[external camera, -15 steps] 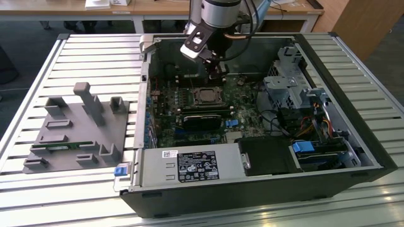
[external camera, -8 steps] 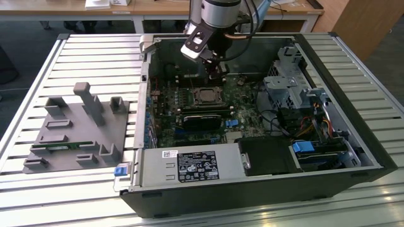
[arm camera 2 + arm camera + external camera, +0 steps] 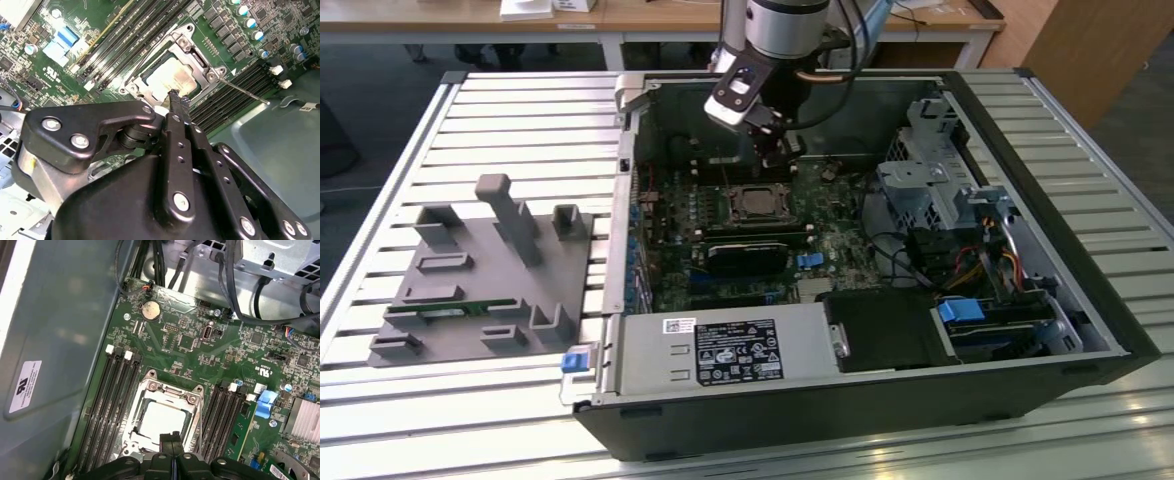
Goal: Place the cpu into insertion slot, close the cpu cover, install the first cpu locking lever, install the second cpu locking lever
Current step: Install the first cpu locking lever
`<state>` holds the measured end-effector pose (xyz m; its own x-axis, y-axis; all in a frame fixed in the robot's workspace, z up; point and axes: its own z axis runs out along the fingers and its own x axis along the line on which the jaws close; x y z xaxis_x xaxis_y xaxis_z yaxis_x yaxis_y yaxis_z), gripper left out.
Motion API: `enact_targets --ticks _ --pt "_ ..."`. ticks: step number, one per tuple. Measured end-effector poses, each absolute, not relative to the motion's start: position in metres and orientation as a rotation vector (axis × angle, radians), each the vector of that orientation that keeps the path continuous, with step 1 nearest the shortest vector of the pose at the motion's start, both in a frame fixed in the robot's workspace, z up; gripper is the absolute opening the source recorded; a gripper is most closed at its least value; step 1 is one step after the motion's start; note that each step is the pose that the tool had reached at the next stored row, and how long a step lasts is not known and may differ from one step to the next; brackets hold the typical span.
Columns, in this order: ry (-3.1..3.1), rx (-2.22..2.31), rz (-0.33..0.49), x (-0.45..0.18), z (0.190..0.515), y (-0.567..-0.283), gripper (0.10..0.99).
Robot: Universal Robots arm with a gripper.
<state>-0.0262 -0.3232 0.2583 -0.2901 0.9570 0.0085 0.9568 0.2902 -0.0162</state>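
Sitting flat in the insertion slot (image 3: 141, 407), the 1 cpu (image 3: 161, 421) shows its pale metal top through the window of the 1 cpu cover (image 3: 172, 392), which appears to lie down over it in the first wrist view. The gripper (image 3: 172, 436) hangs just above the socket's edge with its 2 fingers pressed together, nothing visible between them, and its black body hides the near side of the socket in both wrist views. In the second wrist view, 1 thin metal lever (image 3: 245, 92) juts from a corner of the socket out across the memory slots; whether it is raised I cannot tell. 2 banks of long black memory slots flank the socket, 1 bank (image 3: 112, 400) toward the case wall (image 3: 60, 340) and the other bank (image 3: 227, 412) on the opposite side. Farther out on the green motherboard (image 3: 200, 360) are 1 round coin battery (image 3: 150, 310), 1 blue connector (image 3: 266, 402) and 1 finned heat sink (image 3: 305, 420), with black cables (image 3: 150, 260) beyond the board's edge. In the exterior view the open computer case (image 3: 1067, 290) lies on a slatted table (image 3: 520, 120), its power supply (image 3: 720, 352) near the front, and 1 grey fixture (image 3: 480, 280) stands at the exterior view's left.
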Motion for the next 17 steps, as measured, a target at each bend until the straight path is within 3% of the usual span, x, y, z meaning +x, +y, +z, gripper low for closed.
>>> enact_targets --ticks 17 --pt "-2.627 -1.694 0.014 -0.0265 0.2582 -0.3232 0.106"
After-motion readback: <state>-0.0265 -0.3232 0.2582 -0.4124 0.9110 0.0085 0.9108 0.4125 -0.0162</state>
